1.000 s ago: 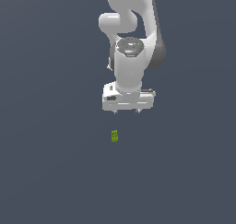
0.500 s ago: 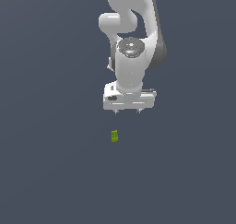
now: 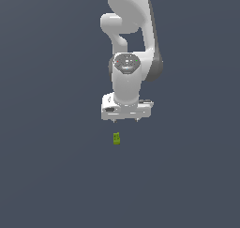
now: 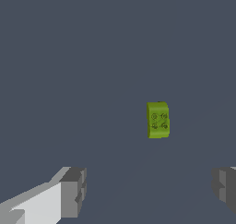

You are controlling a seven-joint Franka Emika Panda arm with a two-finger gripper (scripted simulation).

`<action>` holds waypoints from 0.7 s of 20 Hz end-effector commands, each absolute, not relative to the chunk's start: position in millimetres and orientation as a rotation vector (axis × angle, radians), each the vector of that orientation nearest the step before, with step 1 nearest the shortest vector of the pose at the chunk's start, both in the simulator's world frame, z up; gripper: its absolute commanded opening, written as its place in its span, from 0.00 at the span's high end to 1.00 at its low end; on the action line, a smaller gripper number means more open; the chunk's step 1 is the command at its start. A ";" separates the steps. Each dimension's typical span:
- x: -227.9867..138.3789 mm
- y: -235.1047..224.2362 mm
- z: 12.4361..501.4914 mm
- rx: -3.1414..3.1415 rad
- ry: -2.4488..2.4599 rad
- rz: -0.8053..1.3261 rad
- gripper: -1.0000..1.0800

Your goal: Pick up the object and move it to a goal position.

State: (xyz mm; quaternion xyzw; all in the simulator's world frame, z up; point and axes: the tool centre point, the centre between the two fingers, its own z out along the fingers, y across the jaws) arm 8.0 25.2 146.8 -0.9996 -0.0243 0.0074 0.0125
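- Arm (image 3: 133,44), white and jointed, reaches down over the flat grey desk (image 3: 47,175); by my reading the step in hand is the approach, with nothing lifted yet.
- Gripper (image 3: 126,120) hangs above the desk with its jaws pointing down and spread wide; in the wrist view the two grey fingertips (image 4: 73,191) stand far apart with only bare surface between them, so they hold nothing.
- Block (image 3: 116,138), small and yellow-green with darker green marks on its face, lies on the desk just below the gripper in the exterior view, a little toward that view's left, clear of both jaws.
- Next move, as I judge it: shift slightly to centre the block between the jaws, descend until they flank it, then close; the block is tiny beside the gripper, so alignment leaves ample margin.
- Goal position: no marker shows in either view.
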 end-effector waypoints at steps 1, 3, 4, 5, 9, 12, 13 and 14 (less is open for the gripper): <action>13.4 16.7 130.7 -3.120 -0.088 0.019 0.04; 18.1 8.9 115.5 -3.124 -0.101 0.014 0.04; 20.1 5.2 108.4 -3.126 -0.107 0.012 0.04; 21.9 1.7 101.7 -3.128 -0.113 0.010 0.04; 26.8 -9.3 80.1 -3.134 -0.132 0.004 0.04; 28.7 -14.7 69.4 -3.136 -0.142 0.002 0.04; 29.1 -16.0 67.0 -3.137 -0.144 0.001 0.04; 29.5 -16.9 65.0 -3.137 -0.146 0.001 0.04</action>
